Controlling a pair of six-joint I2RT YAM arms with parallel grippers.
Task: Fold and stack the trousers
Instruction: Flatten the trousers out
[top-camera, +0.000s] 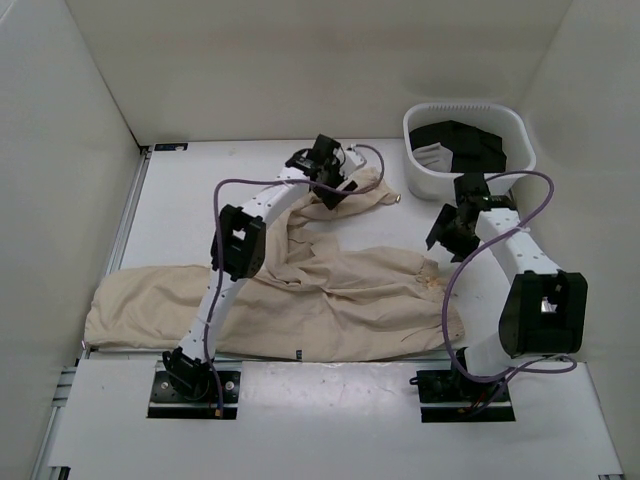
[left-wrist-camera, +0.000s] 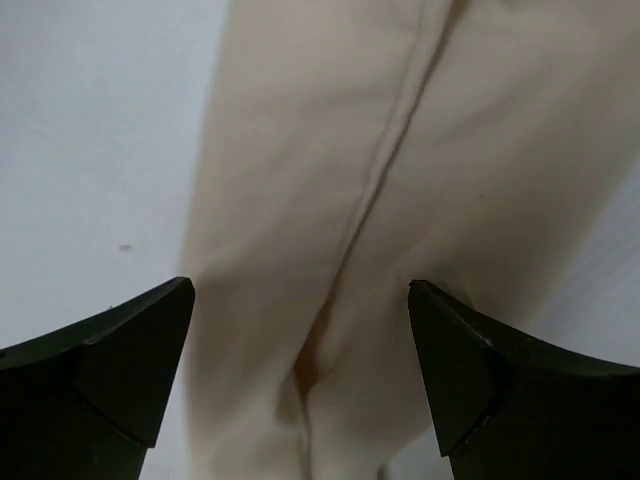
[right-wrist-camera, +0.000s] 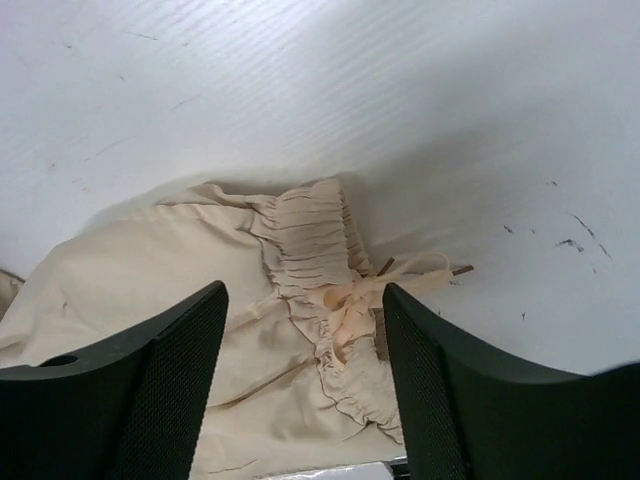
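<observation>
Barely begun, we reckon: trousers (top-camera: 320, 300) lie unfolded & rumpled across the tabletop (top-camera: 190, 200), one leg out to 9 o'clock, other toward 12. Left claw (left-wrist-camera: 300, 290) gapes over the far leg, right claw (right-wrist-camera: 302, 295) gapes over the waistband (right-wrist-camera: 310, 230) at 3, both holding nothing. Folding + stacking all remain.

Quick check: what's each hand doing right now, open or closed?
Left hand: open, over the trousers, holding nothing.
Right hand: open, over the waistband, holding nothing.

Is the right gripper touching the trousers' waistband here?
No. Right wrist view shows the open right gripper framing the trousers' waistband, held above it without contact.
</observation>
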